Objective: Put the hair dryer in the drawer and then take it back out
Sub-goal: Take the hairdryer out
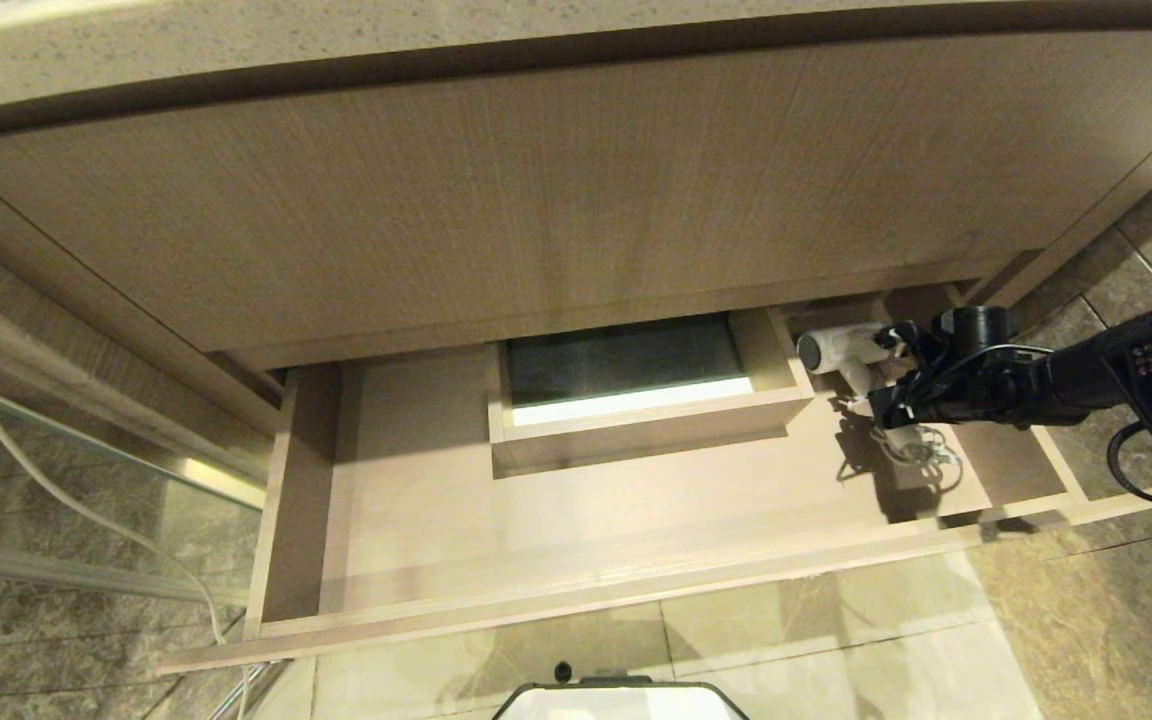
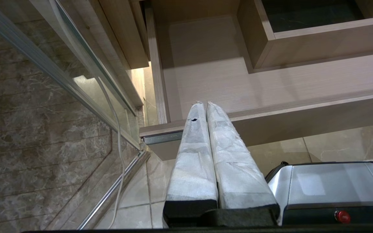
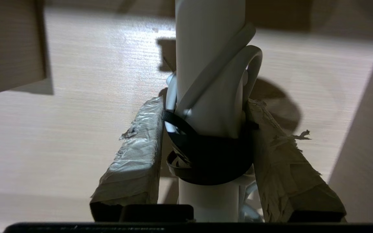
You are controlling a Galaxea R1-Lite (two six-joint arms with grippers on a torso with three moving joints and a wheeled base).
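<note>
Hair dryer [image 1: 841,352] — inside the drawer [image 1: 576,590], at about 2 o'clock in the head view, just right of the boxed cutout [image 1: 636,400] and close to the drawer's right wall; barrel points left, handle slants toward the front, cord [image 1: 921,445] bundled below it.

Right gripper [image 3: 206,142] — jaws part-way closed around the handle and its strapped cord, both padded fingers [image 3: 134,152] pressing its sides.

Left gripper [image 2: 206,106] — parked outside the drawer front out of the head view, fingers together, holding nothing.

Progress (a judgement): the dryer is in the drawer, so the first half looks done; lifting it back out remains.

Surroundings — drawer pulled fully open under a wood-grain panel [image 1: 556,190] and speckled counter [image 1: 236,40]; marbled tile floor [image 1: 836,640], glass partition [image 1: 56,470] and a white cable [image 1: 86,510] at 9 o'clock.
</note>
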